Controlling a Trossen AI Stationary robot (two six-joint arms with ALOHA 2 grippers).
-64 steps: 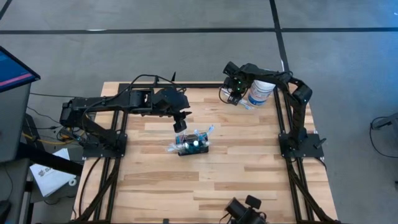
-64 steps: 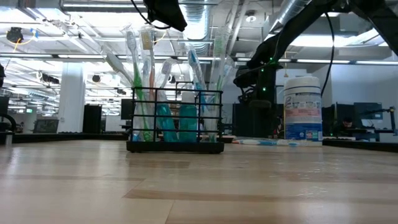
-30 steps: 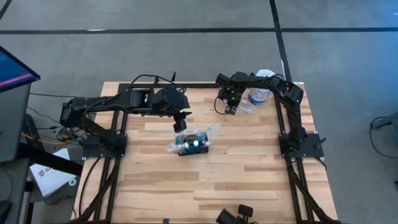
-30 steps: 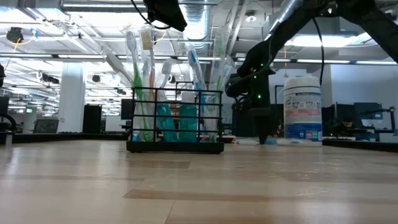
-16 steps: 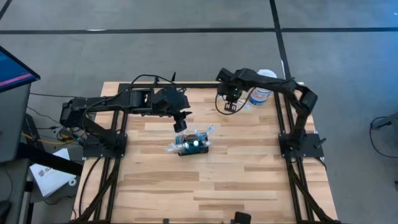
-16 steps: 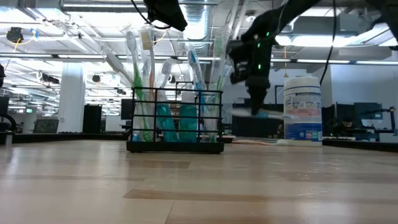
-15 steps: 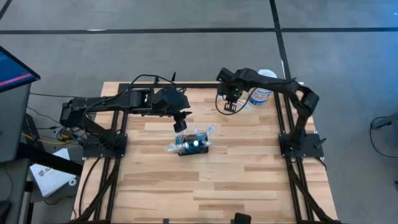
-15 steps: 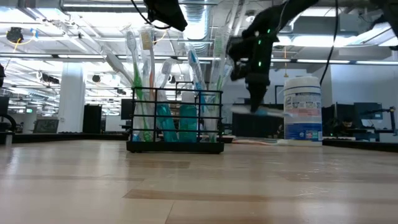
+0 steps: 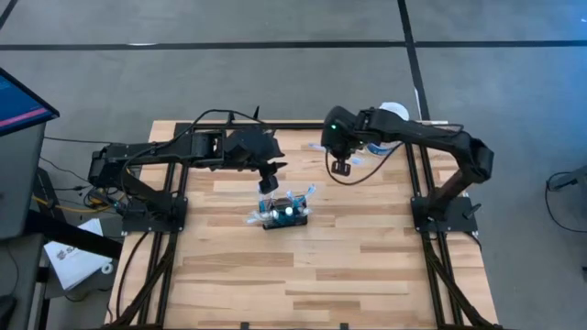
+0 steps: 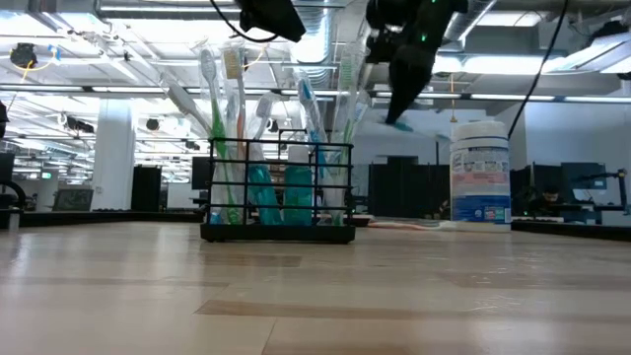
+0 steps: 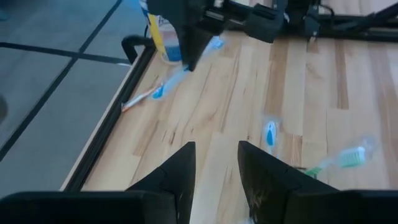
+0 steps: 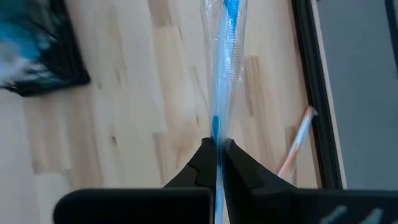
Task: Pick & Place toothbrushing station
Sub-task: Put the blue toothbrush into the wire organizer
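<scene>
The toothbrushing station [image 9: 285, 213] sits mid-bench, just under the left pincer [image 9: 267, 183], which is spread and empty; the right pincer [image 9: 342, 167] hangs farther off, pinching 1 blue wrapped toothbrush [image 12: 219, 62]; the brush's long line runs straight out from it; 1 station, 1 white canister [image 10: 480, 174], 1 loose brush beside it.
</scene>
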